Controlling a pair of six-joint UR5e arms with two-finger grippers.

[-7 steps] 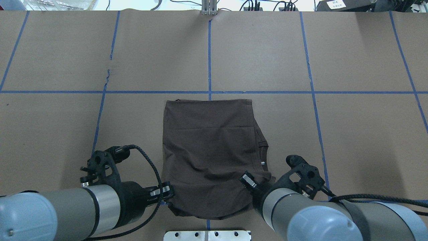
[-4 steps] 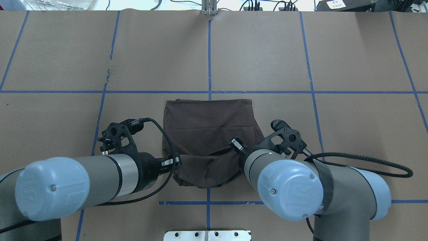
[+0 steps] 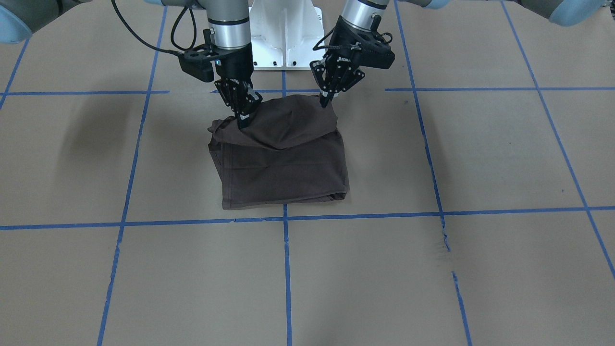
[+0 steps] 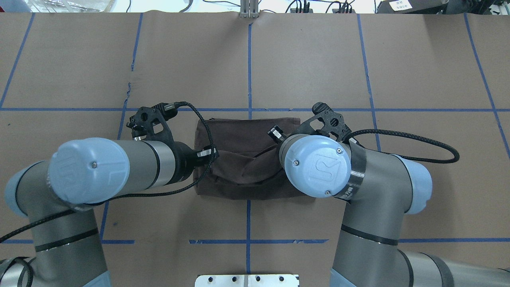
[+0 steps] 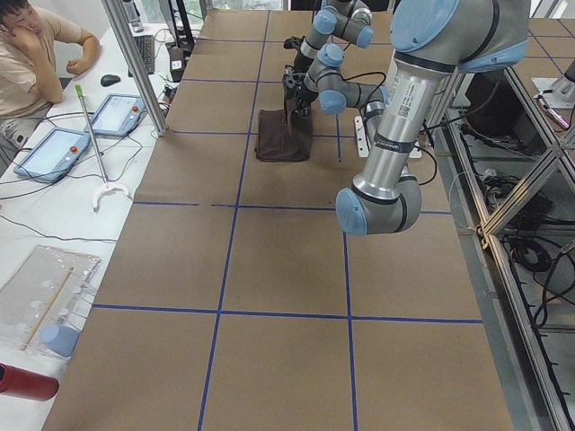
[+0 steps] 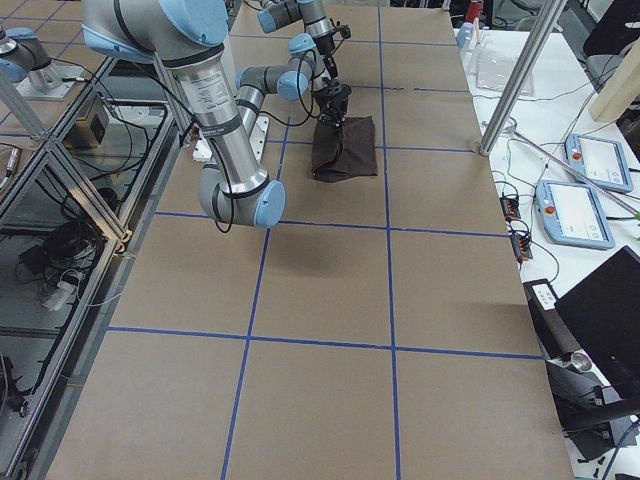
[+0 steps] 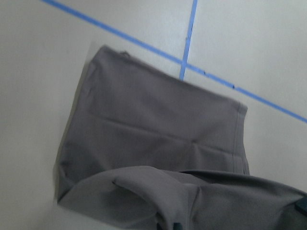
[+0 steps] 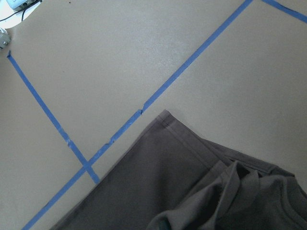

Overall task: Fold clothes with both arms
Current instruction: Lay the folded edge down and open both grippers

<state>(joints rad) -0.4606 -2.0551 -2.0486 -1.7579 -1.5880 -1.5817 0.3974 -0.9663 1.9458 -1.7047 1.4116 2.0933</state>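
Folded T-shirt [image 3: 283, 168], long axis across table, collar hidden; left gripper [image 3: 327, 100] and right gripper [image 3: 243, 121] pinch its raised edge.

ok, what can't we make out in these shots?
- Overhead: right gripper tips hidden under its own blue joint cap; left gripper tips hidden under the left arm.
- Wrist views: fingers cut off at the bottom edge.
- Side views: both grippers too small to judge.
- T-shirt: layers under the lifted flap are covered in every view.
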